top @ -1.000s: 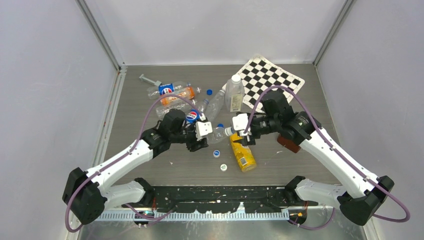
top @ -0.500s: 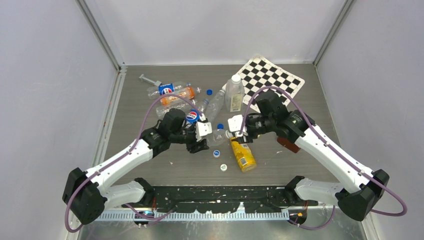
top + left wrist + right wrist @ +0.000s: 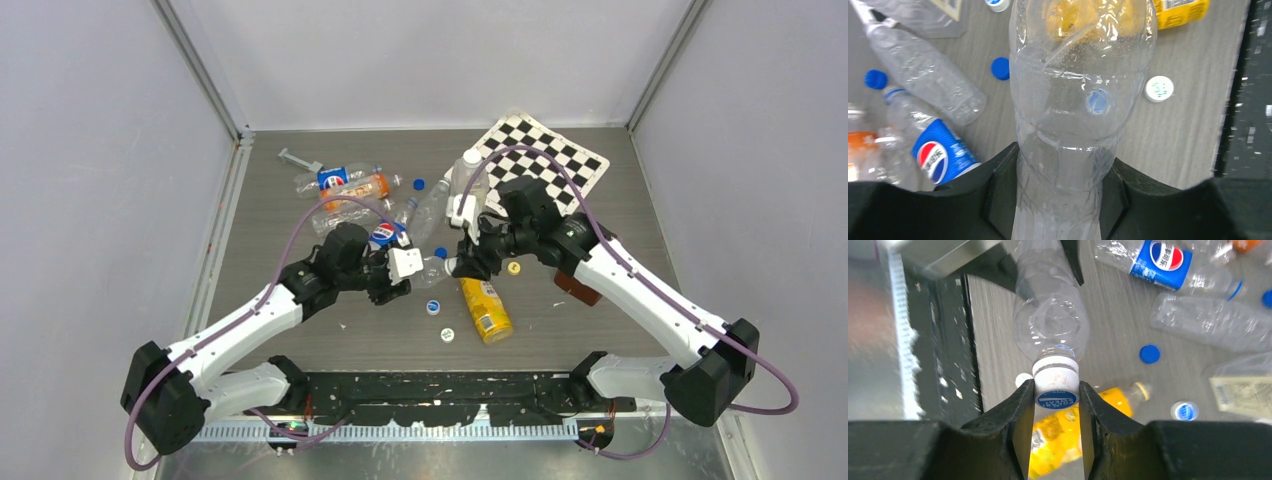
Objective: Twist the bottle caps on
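At the middle of the table [image 3: 380, 345], a clear unlabelled bottle [image 3: 1080, 100] is held tilted, cap end higher, between the two grippers. The left gripper [image 3: 1058, 187] pinches its lower body between both black fingers. The bottle looks empty apart from droplets on its inner wall. The right gripper [image 3: 1057, 402] is pressed onto the white cap [image 3: 1056, 382] sitting on the bottle's mouth, one finger on each side. The cap's blue top carries white print that seems to read "POCARI SWEAT". How far the cap is threaded on cannot be told.

The left arm reaches diagonally in from the near left corner. The right arm arcs over from the near right corner, its wrist bent back so its gripper faces the left one.

A Pepsi bottle [image 3: 1160, 257] with the red, white and blue roundel lies toward the far left. Beside it lies a slim clear bottle [image 3: 1208, 322], uncapped. A yellow bottle [image 3: 485, 308] lies on its side just below the held cap — its label print is too small to read. A squarish bottle [image 3: 468, 190] with a pale label lies capped on its side toward the far edge, beside a checkerboard [image 3: 545, 155] in the far right corner.

Loose on the table are a blue cap [image 3: 1150, 353], a blue-and-white cap [image 3: 1184, 411], a white cap with green print [image 3: 1159, 89] and a yellow cap [image 3: 514, 267].
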